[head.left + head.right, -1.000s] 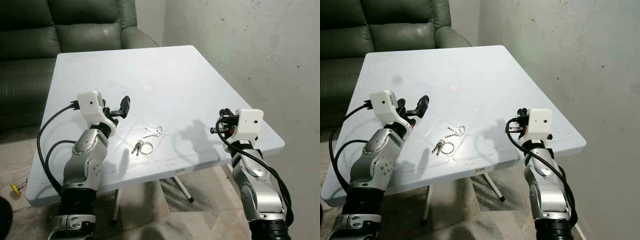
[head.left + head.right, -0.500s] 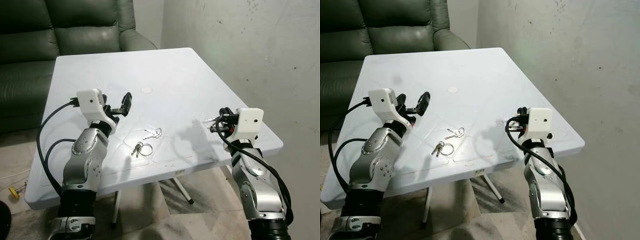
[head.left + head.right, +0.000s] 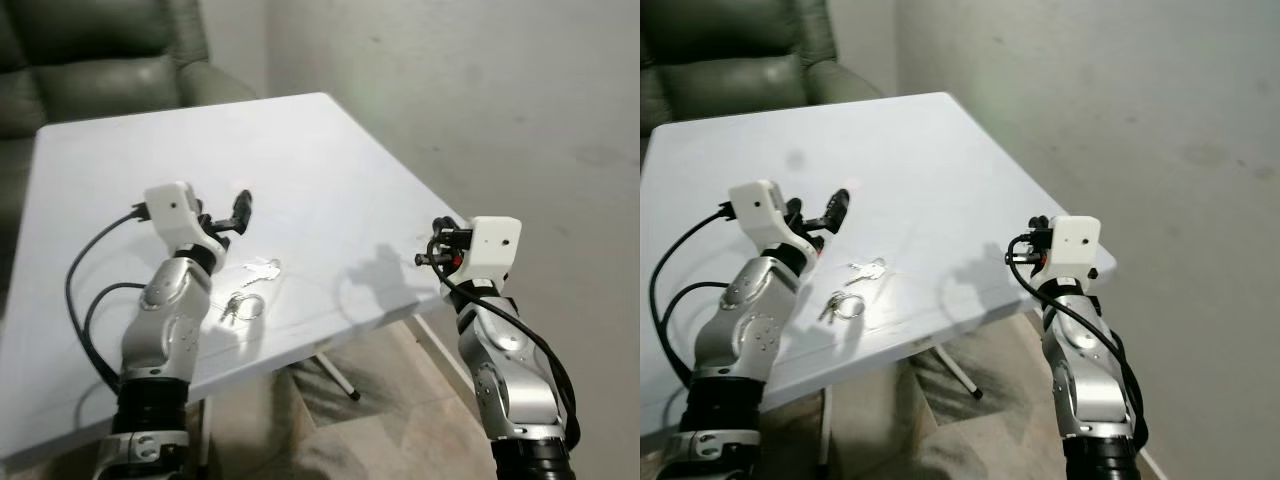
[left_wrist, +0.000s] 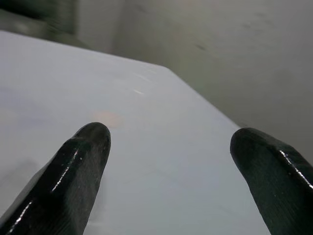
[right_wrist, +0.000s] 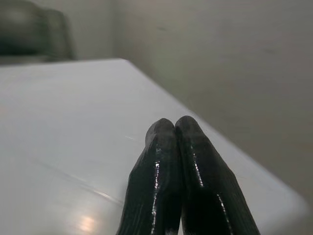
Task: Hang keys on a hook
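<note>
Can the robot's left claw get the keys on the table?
Probably yes. The left claw is open and hovers over the table, just behind the keys and the key ring beside them. Nothing lies between them.

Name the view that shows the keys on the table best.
The right eye view: both key bunches lie in plain sight on the white table, just ahead of the open left gripper. The left eye view gives the same scene, slightly more blurred. The wrist views look across bare tabletop past their own fingers.
</note>
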`<state>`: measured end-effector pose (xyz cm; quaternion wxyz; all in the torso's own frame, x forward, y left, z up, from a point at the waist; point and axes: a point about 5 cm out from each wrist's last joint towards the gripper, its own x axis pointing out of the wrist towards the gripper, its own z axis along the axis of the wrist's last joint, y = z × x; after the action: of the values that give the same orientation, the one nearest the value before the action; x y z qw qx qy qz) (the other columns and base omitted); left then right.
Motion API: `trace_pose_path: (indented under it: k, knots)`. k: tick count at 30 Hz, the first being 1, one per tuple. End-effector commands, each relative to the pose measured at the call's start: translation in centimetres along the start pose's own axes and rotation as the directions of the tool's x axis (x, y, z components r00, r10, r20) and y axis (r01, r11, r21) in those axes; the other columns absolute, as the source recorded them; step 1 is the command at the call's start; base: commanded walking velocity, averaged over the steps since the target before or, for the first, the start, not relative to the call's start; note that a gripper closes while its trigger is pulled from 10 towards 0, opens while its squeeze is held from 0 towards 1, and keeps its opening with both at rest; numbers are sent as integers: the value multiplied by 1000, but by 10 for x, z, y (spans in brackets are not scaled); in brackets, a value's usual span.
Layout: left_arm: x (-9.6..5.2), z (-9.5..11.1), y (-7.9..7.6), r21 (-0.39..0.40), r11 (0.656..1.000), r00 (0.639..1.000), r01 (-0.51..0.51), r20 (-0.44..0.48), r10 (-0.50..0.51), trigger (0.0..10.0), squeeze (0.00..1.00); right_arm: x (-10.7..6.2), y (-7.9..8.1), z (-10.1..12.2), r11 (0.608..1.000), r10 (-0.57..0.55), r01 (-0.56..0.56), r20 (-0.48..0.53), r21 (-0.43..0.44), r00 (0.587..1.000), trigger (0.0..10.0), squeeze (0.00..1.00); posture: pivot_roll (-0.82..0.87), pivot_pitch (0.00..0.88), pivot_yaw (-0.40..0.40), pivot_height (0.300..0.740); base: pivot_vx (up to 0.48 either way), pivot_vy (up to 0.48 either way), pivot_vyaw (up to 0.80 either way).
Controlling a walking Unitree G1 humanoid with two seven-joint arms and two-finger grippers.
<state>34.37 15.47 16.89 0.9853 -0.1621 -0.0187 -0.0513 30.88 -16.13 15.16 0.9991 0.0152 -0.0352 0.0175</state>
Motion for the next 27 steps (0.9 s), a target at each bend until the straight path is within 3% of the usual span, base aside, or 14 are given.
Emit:
trace_pose_path:
  k: [1,13,27]
  knots:
    - [1,1,-2,15,1000,1000,7,-9,-7,10000,0,1,1,8,1000,-1,0,28,5,1000,10000,0,-57,1,-46,740,0,0,-725]
    - [2,-2,-1,12,1000,998,-26,-53,26,10000,0,1,1,9,1000,0,0,27,5,1000,10000,0,-58,1,-50,740,0,0,-727]
    - [-2,-1,-4,90,995,999,33,-36,-30,10000,0,0,-1,9,1000,0,0,32,-6,999,10000,0,-62,0,-46,740,0,0,-727]
